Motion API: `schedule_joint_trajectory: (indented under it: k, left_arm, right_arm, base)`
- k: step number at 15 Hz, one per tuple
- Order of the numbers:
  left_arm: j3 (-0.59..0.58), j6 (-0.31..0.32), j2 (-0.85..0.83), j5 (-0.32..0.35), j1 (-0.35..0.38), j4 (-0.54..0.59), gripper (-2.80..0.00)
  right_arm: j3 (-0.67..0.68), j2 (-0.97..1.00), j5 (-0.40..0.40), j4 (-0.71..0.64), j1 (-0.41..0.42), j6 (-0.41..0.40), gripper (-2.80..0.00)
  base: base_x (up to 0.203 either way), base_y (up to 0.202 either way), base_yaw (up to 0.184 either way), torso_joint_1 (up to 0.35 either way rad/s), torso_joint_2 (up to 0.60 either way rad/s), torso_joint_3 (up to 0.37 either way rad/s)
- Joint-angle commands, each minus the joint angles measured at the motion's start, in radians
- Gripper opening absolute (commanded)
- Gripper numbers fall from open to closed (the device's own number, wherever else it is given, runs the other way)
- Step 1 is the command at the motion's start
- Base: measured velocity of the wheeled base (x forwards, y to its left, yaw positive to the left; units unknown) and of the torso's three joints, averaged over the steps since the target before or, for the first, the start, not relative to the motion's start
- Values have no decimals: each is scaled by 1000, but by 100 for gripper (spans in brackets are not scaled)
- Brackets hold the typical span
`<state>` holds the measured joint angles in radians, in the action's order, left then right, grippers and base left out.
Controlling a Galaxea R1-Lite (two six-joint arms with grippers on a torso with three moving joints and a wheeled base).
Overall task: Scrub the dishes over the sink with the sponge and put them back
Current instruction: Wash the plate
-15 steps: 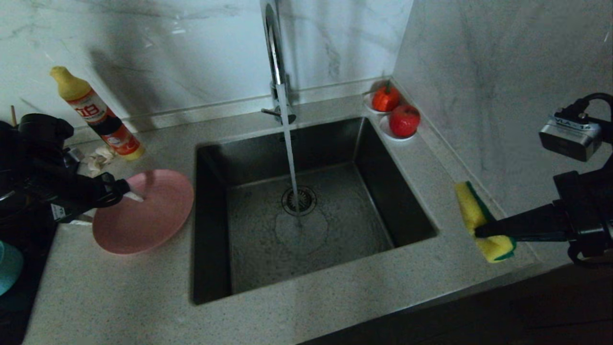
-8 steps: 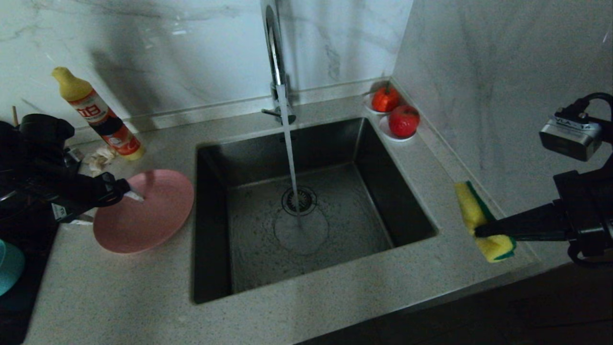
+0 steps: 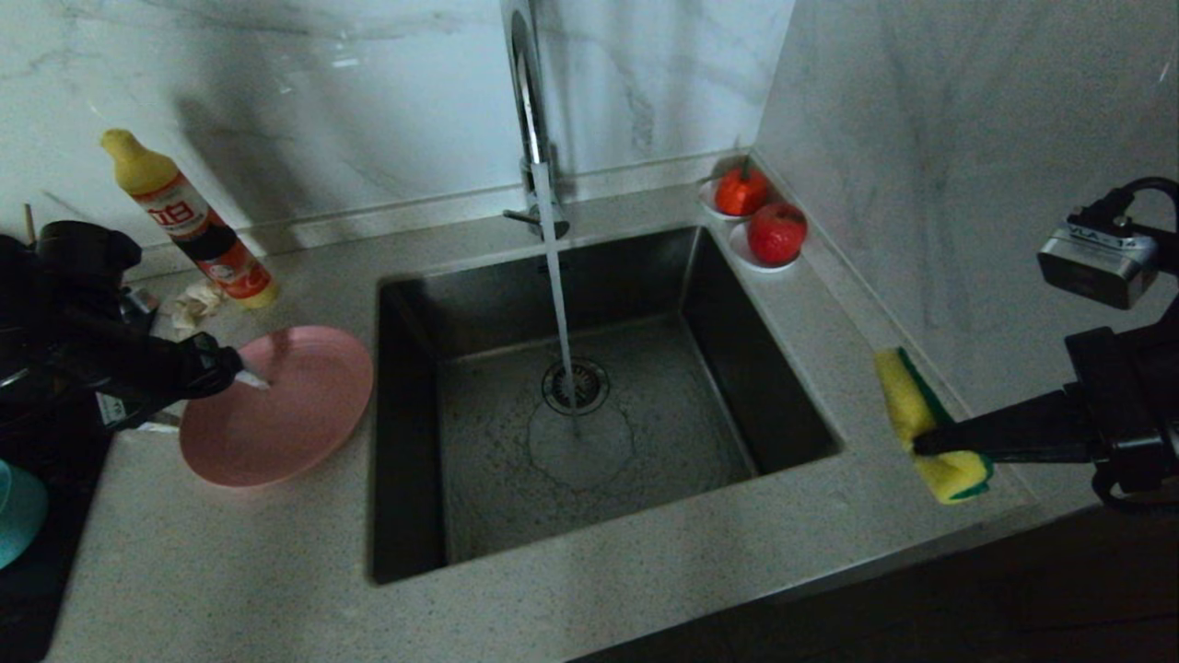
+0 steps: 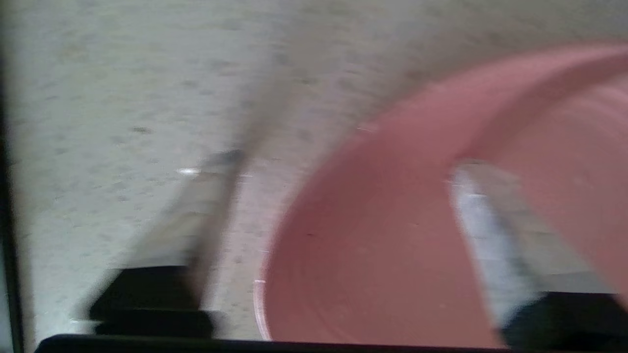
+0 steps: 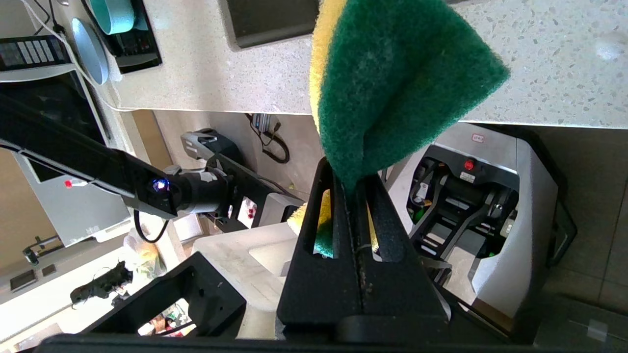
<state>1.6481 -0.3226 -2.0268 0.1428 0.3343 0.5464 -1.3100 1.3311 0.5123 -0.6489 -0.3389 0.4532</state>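
At the far left edge of the counter (image 3: 230, 571) a teal bowl (image 3: 17, 512) shows only as a curved sliver, smooth and rounded. Just beside it the left gripper (image 4: 343, 215) straddles the near rim of the pink plate (image 3: 285, 410), one finger (image 4: 490, 235) over the inside and the other on the outside toward the counter; the jaws stand wide apart and are not yet pinching the rim. The plate is shallow, round and matte, with faint rings, and lies on the counter between the sink's left edge and a yellow-capped soap bottle (image 3: 189, 221) near the back wall.

The risk here is in the grip: the plate's rim is thin and slick-looking, so if the fingers close off-centre it could tip, skid toward the sink (image 3: 589, 405) or drop in when lifted.

The sink is a deep square steel basin, and a stream from the tall chrome tap (image 3: 527, 101) hits near the round drain (image 3: 576, 385). A plate carried into that stream could splash water over the counter. At the back right corner of the sink two red fruits sit on small white saucers (image 3: 769, 262).

Over the counter's right edge the right gripper (image 5: 353, 189) is clamped tight on the sponge (image 3: 926, 428), soft yellow foam with a rough green face, squeezed into a fold. Held near its middle, it could bend away instead of scrubbing.
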Motion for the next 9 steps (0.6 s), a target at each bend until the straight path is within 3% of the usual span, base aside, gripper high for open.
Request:
schedule_joint_trajectory:
  k: [1,5,9]
  left_arm:
    - [-2,-15,-7,6,0,1,-280]
    - [30,-82,-6,9,2,-4,-280]
    - [18,-78,-10,8,2,-2,-280]
  right_arm:
    - [-3,0,3,-3,0,2,-280]
    - [-3,-3,3,-5,0,2,-280]
    - [2,-9,3,-5,0,2,-280]
  base:
    - [0,0,0,0,0,0]
    - [0,0,0,0,0,0]
    - [0,0,0,0,0,0]
